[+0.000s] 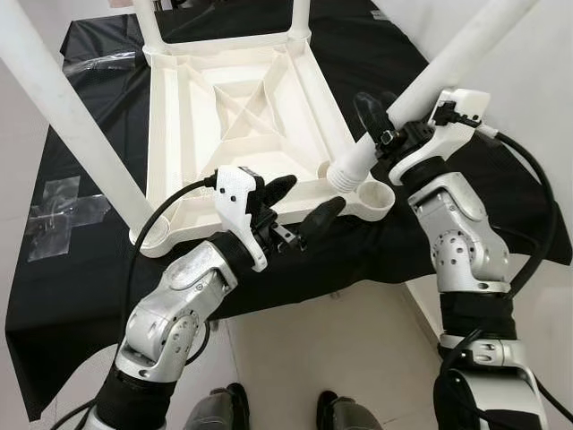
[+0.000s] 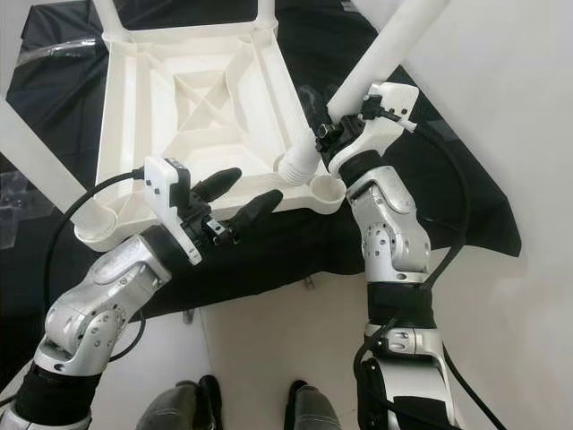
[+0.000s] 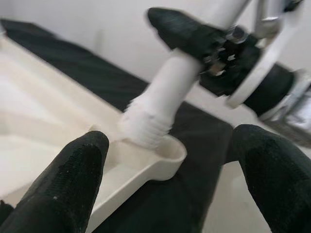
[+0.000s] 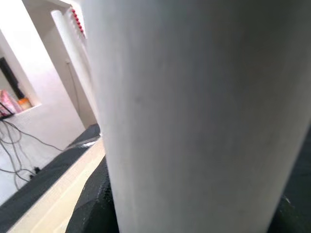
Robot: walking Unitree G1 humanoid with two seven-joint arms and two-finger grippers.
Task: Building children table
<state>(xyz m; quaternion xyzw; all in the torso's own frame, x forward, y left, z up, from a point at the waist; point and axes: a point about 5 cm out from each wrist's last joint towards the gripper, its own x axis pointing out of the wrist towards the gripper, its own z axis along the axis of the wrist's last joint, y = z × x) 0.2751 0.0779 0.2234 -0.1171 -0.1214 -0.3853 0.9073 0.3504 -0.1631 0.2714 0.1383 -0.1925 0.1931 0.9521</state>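
A white plastic children's table [image 1: 242, 107] lies upside down on a black cloth. Legs stand in three of its corners. My right gripper [image 1: 387, 130] is shut on a fourth white leg [image 1: 448, 67], held tilted. The leg's threaded end [image 1: 345, 172] [image 3: 146, 124] hangs just above and beside the near right corner socket [image 1: 380, 195] [image 3: 167, 150]. My left gripper [image 1: 304, 202] is open, its fingers [image 3: 73, 179] spread over the table's near edge, close to that socket, holding nothing.
The black cloth [image 1: 89, 269] covers a low surface and ends at a pale floor [image 1: 322, 358] near my feet. A fitted leg [image 1: 63, 116] slants up at the left. A white wall [image 1: 537, 90] rises on the right.
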